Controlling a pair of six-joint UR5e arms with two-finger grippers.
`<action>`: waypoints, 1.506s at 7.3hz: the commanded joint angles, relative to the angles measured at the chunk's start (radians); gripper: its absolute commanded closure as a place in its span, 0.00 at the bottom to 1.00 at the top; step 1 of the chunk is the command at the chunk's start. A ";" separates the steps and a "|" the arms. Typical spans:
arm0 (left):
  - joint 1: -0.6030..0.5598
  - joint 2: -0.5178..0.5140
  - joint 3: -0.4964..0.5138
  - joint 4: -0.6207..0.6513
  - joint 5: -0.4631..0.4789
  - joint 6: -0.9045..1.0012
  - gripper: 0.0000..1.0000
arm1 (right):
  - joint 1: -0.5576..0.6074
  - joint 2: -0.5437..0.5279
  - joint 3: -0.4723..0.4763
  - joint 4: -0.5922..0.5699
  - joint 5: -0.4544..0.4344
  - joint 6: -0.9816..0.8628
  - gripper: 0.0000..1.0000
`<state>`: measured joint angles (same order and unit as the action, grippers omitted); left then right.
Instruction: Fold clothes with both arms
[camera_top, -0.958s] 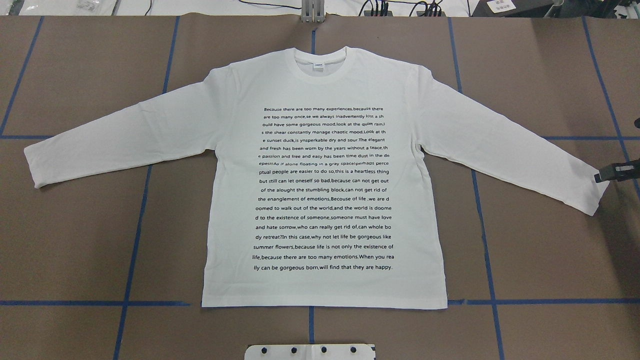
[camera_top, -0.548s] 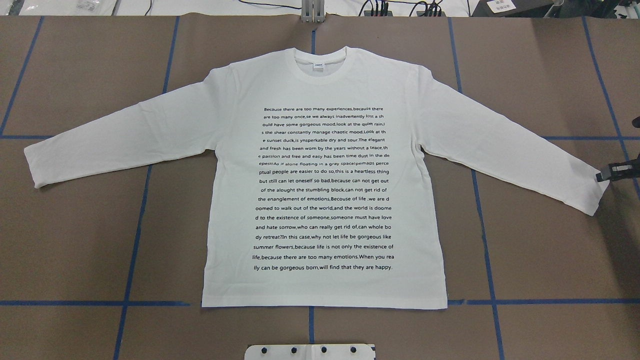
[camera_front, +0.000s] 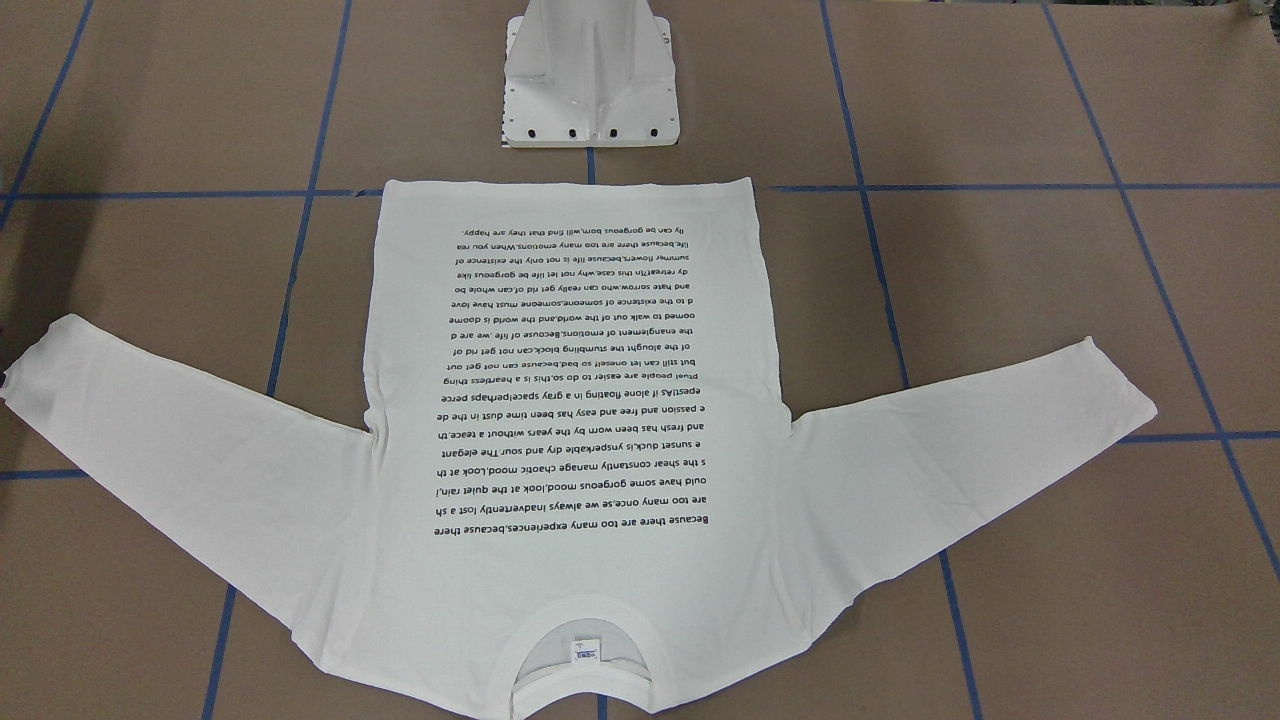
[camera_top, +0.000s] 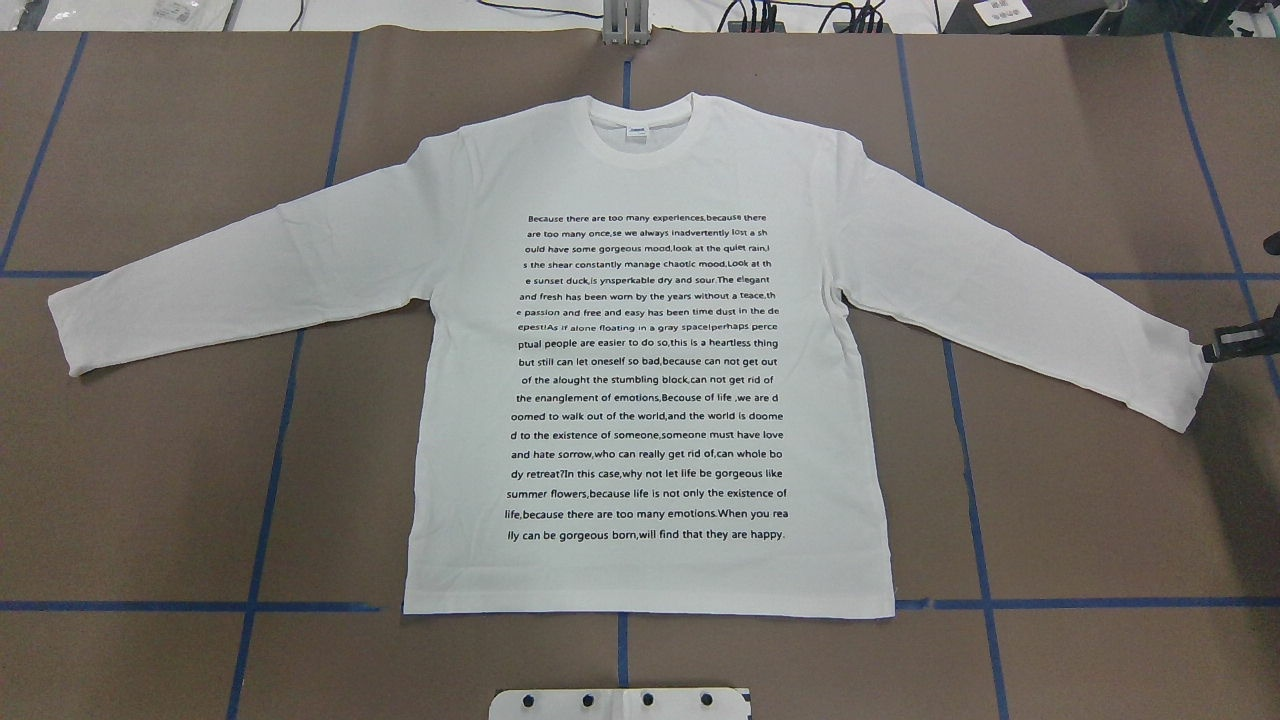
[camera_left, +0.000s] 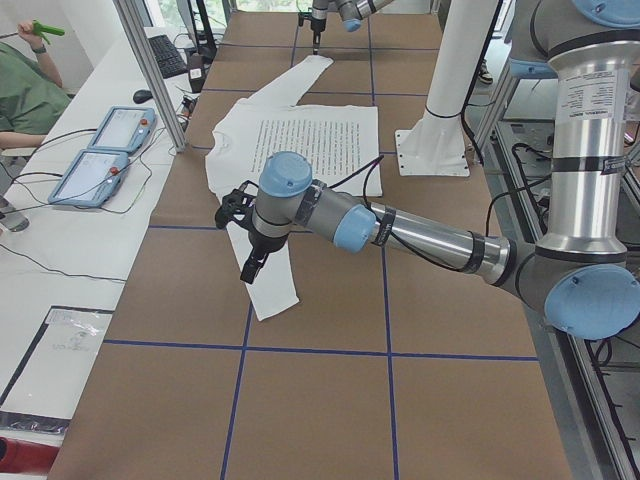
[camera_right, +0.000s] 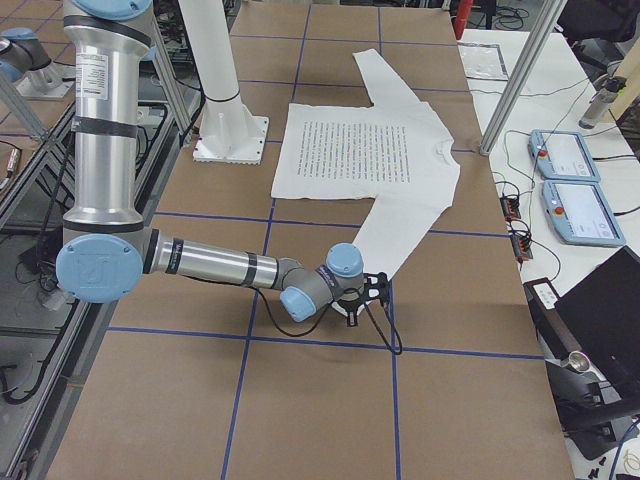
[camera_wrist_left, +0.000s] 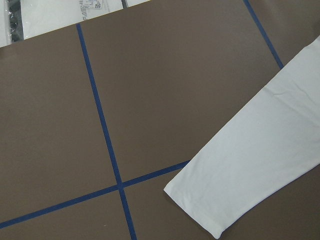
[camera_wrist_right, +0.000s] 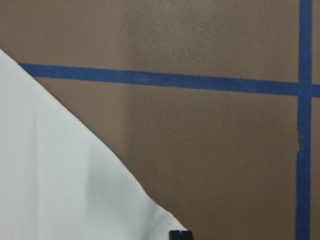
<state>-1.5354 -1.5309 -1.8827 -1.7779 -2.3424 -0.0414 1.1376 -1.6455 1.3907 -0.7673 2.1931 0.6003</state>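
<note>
1. Exterior front-facing: the T-shirt (camera_front: 570, 580) lies flat and print-up on the table (camera_front: 1000, 300), sleeves spread, hem near the pedestal (camera_front: 590, 90). No arm shows here, and one cuff runs to the frame's edge
2. Overhead exterior: the right gripper (camera_top: 1215, 349) sits at the end of the right sleeve (camera_top: 1000, 290), touching or just beside it. The frame cuts most of it off, so I cannot tell whether its fingers are apart or together. A pinch on only the cuff's rim would likely slip on lifting
3. Exterior left: the left gripper (camera_left: 250, 270) hangs over the left sleeve (camera_left: 275, 295), its claw unreadable. Uneven lifts could drag and wrinkle the body
4. Exterior right: the right gripper is small and dark, so contact is unclear
5. Left wrist-mounted: only cuff and blue tape (camera_wrist_left: 100, 125), no fingers
6. Right wrist-mounted: two black fingertips show at the bottom edge
</note>
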 joint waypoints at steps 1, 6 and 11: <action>0.000 0.000 -0.001 0.000 0.000 0.000 0.00 | 0.020 -0.002 0.048 -0.016 0.014 -0.002 1.00; 0.001 -0.001 -0.001 0.000 0.000 0.000 0.00 | 0.099 0.138 0.578 -0.849 0.008 -0.001 1.00; 0.001 0.002 0.002 0.000 0.000 -0.003 0.00 | -0.118 0.825 0.523 -1.483 -0.157 0.294 1.00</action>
<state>-1.5345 -1.5305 -1.8836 -1.7769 -2.3434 -0.0442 1.1137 -0.9694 1.9810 -2.2169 2.0757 0.7532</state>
